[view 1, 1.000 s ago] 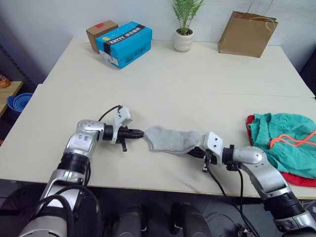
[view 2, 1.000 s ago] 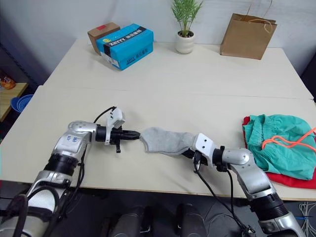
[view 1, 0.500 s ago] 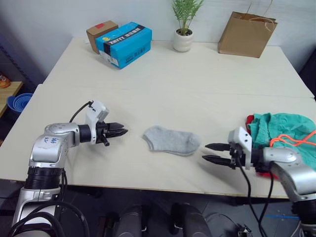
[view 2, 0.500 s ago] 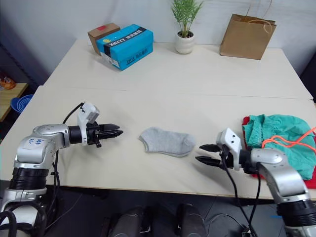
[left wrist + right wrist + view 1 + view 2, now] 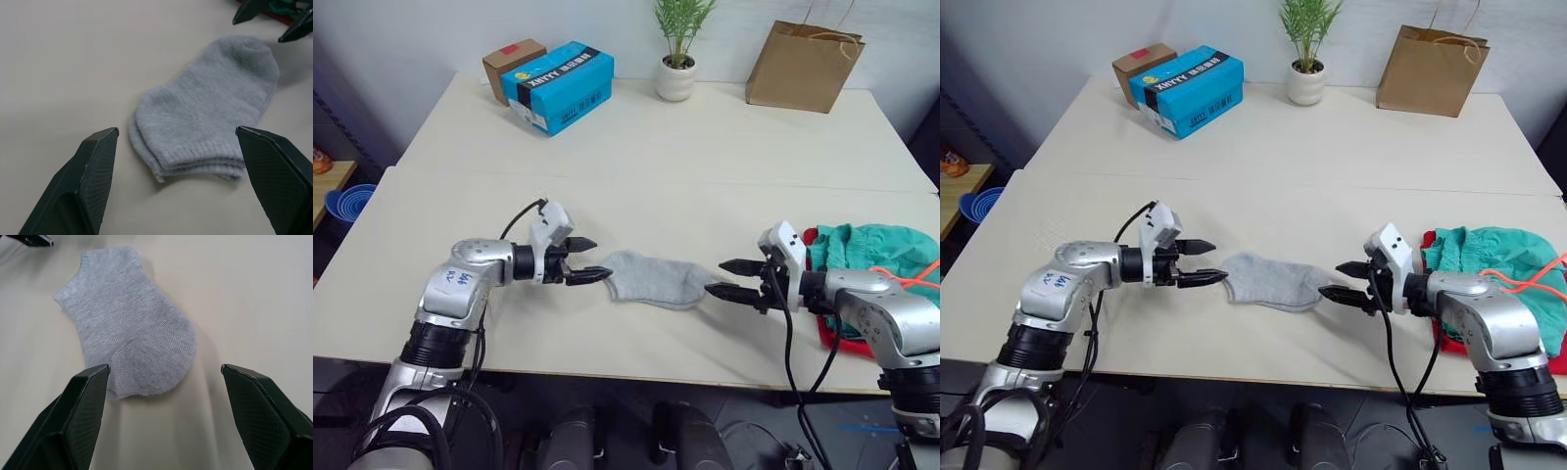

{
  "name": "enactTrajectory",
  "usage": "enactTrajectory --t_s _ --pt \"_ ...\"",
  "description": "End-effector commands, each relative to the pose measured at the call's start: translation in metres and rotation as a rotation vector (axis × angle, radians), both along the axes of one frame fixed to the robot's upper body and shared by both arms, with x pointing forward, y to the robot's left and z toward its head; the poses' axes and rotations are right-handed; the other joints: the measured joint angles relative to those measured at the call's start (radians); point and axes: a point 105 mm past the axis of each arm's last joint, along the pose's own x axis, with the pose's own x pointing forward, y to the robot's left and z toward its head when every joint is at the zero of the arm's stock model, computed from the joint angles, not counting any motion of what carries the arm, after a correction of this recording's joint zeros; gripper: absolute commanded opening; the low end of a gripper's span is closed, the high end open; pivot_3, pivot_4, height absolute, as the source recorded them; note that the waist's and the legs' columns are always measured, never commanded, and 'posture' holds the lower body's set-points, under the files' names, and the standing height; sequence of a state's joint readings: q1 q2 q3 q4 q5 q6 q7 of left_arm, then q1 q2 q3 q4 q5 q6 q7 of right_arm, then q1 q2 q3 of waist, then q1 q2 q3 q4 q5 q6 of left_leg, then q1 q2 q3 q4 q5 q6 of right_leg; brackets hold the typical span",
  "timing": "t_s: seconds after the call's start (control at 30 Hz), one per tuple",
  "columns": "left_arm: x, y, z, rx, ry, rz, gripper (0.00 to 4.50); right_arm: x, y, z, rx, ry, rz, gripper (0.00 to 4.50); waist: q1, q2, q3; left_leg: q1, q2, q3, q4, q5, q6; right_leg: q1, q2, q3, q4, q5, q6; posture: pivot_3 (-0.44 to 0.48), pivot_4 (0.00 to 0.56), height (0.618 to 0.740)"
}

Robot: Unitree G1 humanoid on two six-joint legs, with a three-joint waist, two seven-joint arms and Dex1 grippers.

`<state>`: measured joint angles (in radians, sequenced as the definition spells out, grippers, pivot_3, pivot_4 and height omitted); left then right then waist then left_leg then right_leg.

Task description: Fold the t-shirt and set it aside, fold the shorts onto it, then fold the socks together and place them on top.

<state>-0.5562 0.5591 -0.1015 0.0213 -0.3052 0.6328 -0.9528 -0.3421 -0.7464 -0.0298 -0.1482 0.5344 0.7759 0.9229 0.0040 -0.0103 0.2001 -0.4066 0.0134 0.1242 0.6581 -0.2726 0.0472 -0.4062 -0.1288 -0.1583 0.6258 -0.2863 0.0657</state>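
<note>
- Clearly the socks (image 5: 653, 278) are soft, light knit and have no stiffness, so I judge they will sag and may slide apart if they are lifted by one layer only.
- They lie flat on the bench (image 5: 636, 176) as one stacked pair, between the two claws; the ribbed cuff edges show as separate layers in the left wrist view (image 5: 195, 156).
- The cuff end is just in front of the left claw (image 5: 588, 259), and the rounded toe end is just in front of the right claw (image 5: 728, 279).
- A good hold, in my opinion, is at the cuff, pinching all layers together, or at the toe where the fabric is thicker.
- The left claw is spread wide and empty; its lower fingertip is very near the cuff, perhaps touching it, I cannot tell.
- The right claw is also spread wide and holds nothing, with the toe just ahead of its fingertips.
- Both arms reach low over the bench, forearms nearly level, the claws pointing toward each other with the socks between.
- The shorts (image 5: 881, 264) lie on the t-shirt (image 5: 837, 338) behind the right claw, beside its wrist, so I judge that only the socks remain to be placed.
</note>
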Motion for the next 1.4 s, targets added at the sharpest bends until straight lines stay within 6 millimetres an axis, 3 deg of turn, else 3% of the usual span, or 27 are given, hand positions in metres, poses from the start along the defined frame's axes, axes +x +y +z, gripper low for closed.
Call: enactTrajectory --t_s 0.03,0.47,0.87,1.4 --pt "0.001 -0.004 0.004 -0.016 -0.052 -0.011 4.01 -0.002 0.004 0.005 -0.013 -0.052 0.021 3.69 0.000 0.000 0.000 0.000 0.000 0.000 0.000 0.000 0.000 0.000 0.000 0.000 0.000 0.000 0.000 0.000 0.150 0.740" --pt "0.006 -0.007 -0.010 -0.026 0.009 0.032 4.01 -0.010 0.003 -0.001 0.008 -0.040 0.003 3.69 0.002 0.000 0.000 0.000 0.000 0.000 0.000 0.000 0.001 0.000 0.000 0.000 0.000 0.000 0.000 0.000 0.150 0.740" --pt "-0.002 -0.010 -0.018 0.011 0.031 -0.024 4.01 -0.012 0.005 -0.005 0.000 -0.033 -0.017 3.69 0.002 0.000 0.000 0.000 0.000 0.000 0.000 0.000 0.001 0.000 0.000 0.000 0.000 0.000 0.000 0.000 0.150 0.740" --pt "-0.003 -0.007 -0.009 -0.010 -0.025 -0.046 4.01 -0.016 0.012 -0.006 0.008 -0.015 -0.005 3.69 0.004 0.000 0.000 0.000 0.000 0.000 0.000 0.000 0.001 0.000 0.000 0.000 0.000 0.000 0.000 0.000 0.150 0.740"
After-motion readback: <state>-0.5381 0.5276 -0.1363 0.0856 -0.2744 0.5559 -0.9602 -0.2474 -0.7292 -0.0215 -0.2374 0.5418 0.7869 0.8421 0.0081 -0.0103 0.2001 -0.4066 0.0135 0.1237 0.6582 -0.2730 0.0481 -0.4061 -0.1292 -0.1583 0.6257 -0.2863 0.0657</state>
